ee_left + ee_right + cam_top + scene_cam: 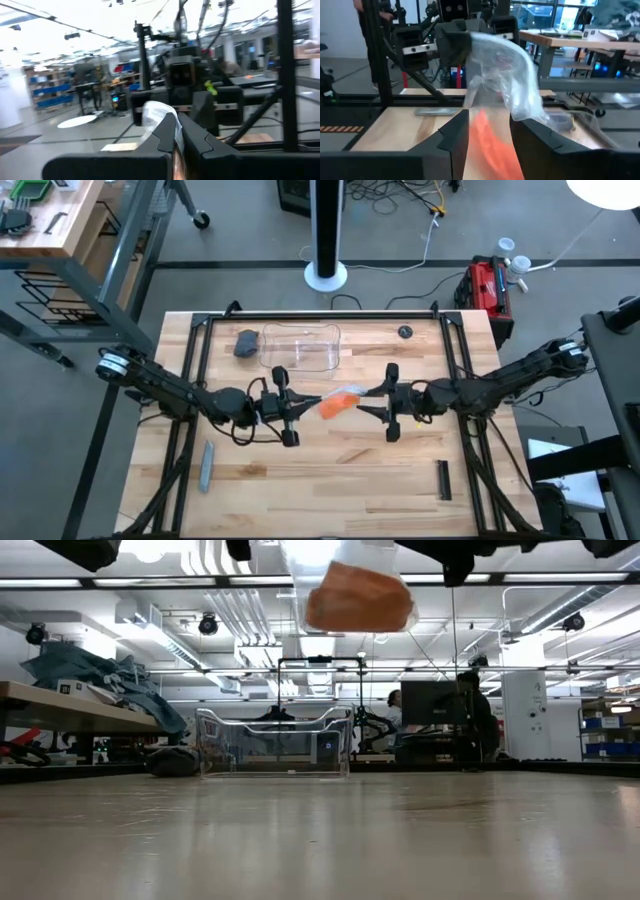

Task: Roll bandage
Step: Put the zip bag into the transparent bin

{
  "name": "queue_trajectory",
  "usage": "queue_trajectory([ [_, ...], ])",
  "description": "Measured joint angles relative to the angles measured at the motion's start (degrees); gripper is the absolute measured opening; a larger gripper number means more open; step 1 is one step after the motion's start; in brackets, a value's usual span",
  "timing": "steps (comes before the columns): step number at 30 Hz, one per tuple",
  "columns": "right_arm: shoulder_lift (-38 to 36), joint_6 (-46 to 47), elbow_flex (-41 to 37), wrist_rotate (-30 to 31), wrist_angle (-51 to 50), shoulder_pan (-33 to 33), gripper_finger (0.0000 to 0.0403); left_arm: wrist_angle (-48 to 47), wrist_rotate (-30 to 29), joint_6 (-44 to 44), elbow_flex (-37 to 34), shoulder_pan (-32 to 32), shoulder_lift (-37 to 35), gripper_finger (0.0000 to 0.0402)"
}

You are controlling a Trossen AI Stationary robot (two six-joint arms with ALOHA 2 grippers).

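Between your right jaws (487, 132), spread apart, lies the bandage (490, 137). Your left jaws (176, 135) pinch its clear wrapper (505, 75).

The pale wooden butcher-block table (330, 470) carried a clear plastic tray (300, 348), a dark grey lump (246, 343), a grey stick (206, 466), a small black disc (404, 332) and a black bar (443, 480).
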Motion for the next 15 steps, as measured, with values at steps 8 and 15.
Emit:
queue_trajectory([
  [8,1.3,0.2,1.1,11.7,-0.5,0.0,0.0138,-0.1,2.0,-1.0,0.0,-0.5,0.0,0.0000],
  [15,1.3,-1.3,1.6,9.1,-0.3,0.0,0.0146,-0.7,5.4,-1.0,0.0,-0.6,0.0,0.0000],
])
